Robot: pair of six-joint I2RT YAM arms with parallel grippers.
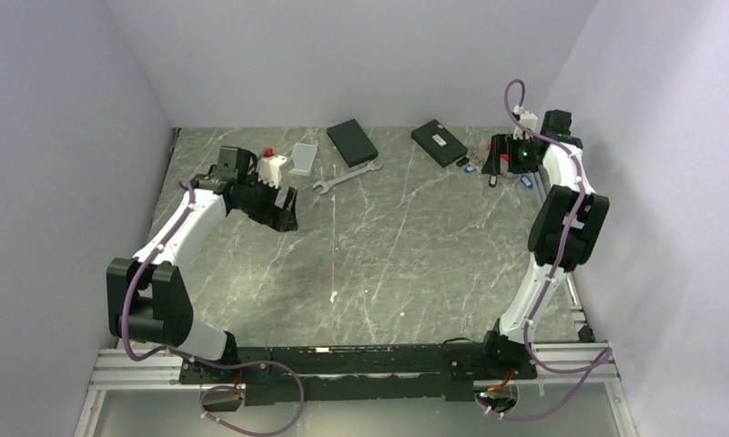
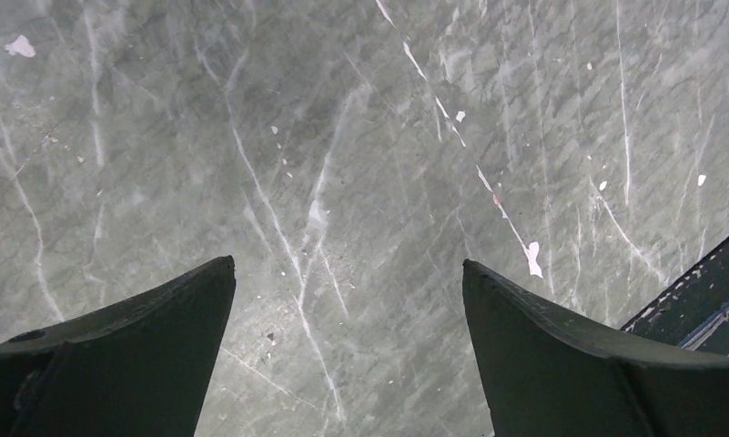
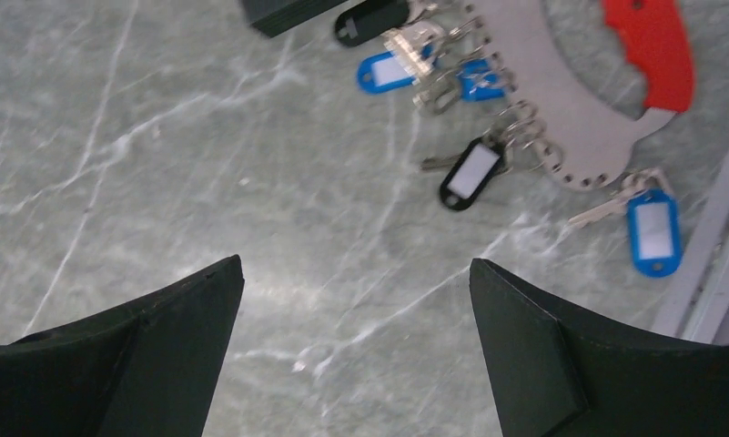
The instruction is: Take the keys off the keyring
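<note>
Start on the left. Your left gripper point(image 2: 347, 273) hangs over bare table point(image 2: 360, 137) in the left middle of the top view. Its jaws are wide apart and hold nothing.

Go right along the top of that view. You pass a silver wrench point(image 1: 345, 176), then two flat black boxes point(image 1: 352, 142). Leave these alone.

The keyring point(image 3: 561, 105) is in the upper right of the top view, just right of the second box. In the right wrist view it fills the upper right corner. It is a bent grey metal band with little holes and a red grip point(image 3: 656, 41) at one end. The keys point(image 3: 388, 71) hang off the holes on tiny rings. Some have blue tags and some have black tags.

Your right gripper point(image 3: 356, 273) hangs just over them. It is wide open and empty too.

I think the keys are light, hard and a bit slippery. They lie flat, so they will be tricky to pinch. The band looks stiff. The red grip seems the best place to hold it with one gripper. With the other, try the blue tag point(image 3: 653, 233) far right, since it lies apart from the rest. The tiny rings may be tight.
</note>
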